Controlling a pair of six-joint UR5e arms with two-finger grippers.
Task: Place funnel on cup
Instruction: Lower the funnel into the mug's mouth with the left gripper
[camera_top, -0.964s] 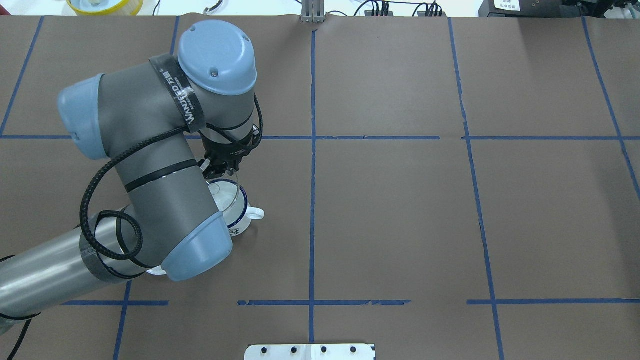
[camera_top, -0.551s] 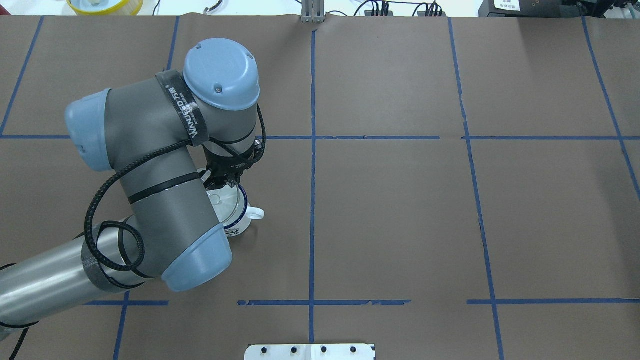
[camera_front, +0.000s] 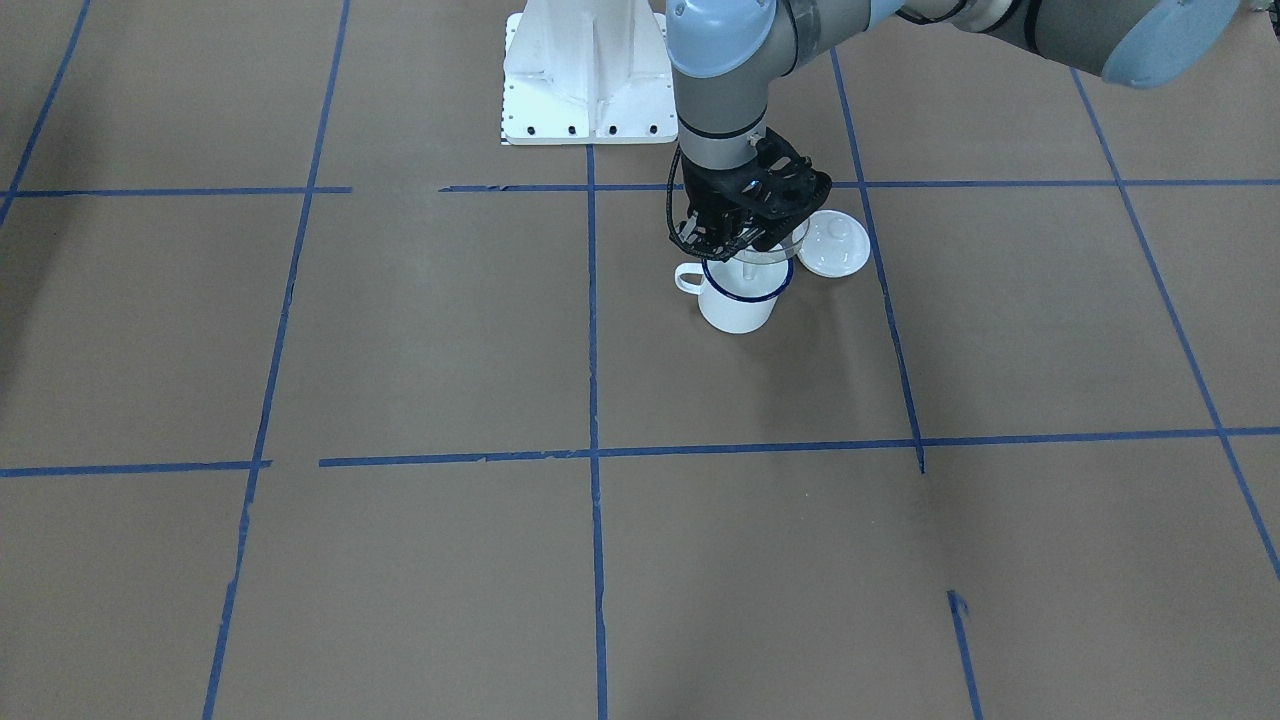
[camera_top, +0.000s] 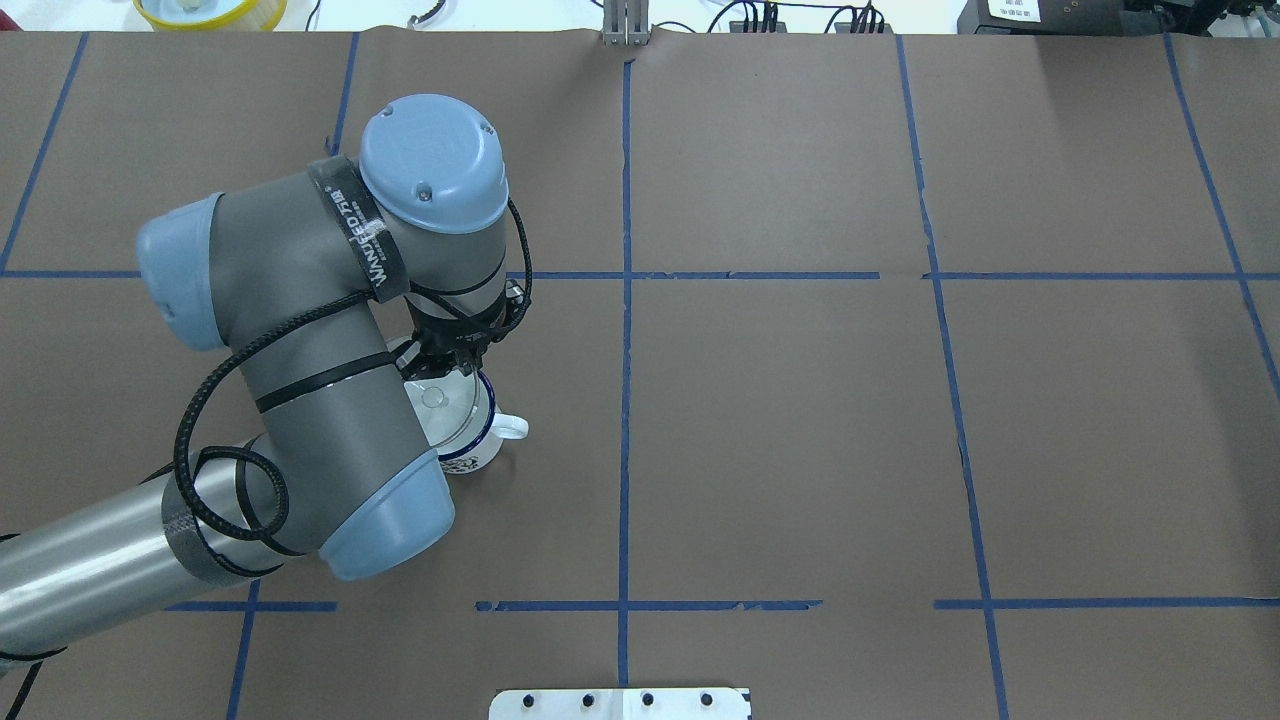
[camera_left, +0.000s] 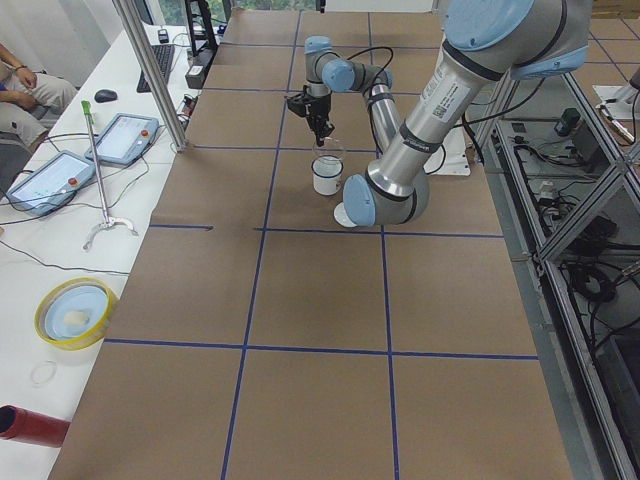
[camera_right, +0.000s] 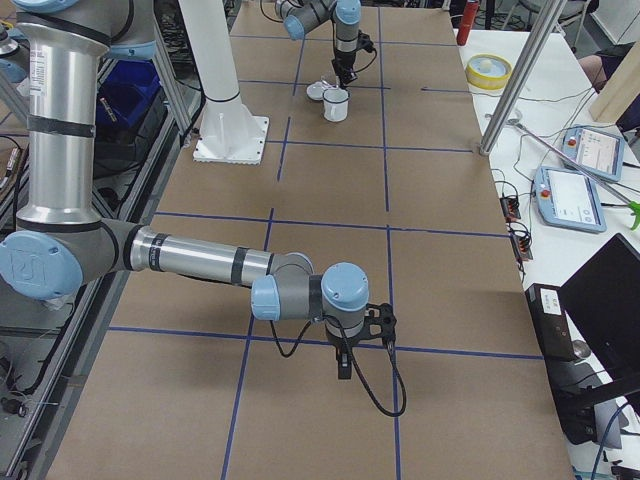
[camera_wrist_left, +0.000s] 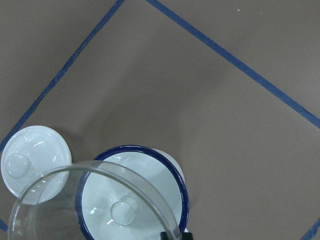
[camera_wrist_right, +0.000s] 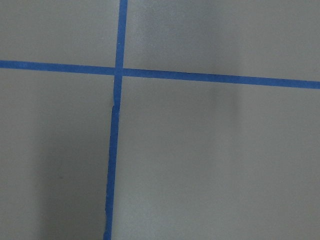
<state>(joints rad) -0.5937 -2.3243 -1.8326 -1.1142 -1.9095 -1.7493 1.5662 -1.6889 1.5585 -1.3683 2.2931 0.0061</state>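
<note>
The cup (camera_front: 740, 305), a white enamel mug with a dark blue rim, stands upright on the brown table cover, its handle toward the robot's right. My left gripper (camera_front: 742, 235) is shut on the rim of the clear funnel (camera_front: 772, 256) and holds it just above the cup's mouth. In the left wrist view the funnel's spout (camera_wrist_left: 122, 212) points into the cup (camera_wrist_left: 175, 172). From overhead the funnel (camera_top: 436, 398) covers most of the cup (camera_top: 478, 452), below the left gripper (camera_top: 452, 358). My right gripper (camera_right: 343, 365) hangs over the table far away; I cannot tell if it is open.
A white round knobbed lid (camera_front: 833, 245) lies flat on the table right beside the cup, also in the left wrist view (camera_wrist_left: 35, 160). The white robot base (camera_front: 580, 70) stands behind. Blue tape lines cross the cover.
My left arm has shifted slightly, bringing the funnel a little further over the cup's mouth. The cup and lid have not moved.
</note>
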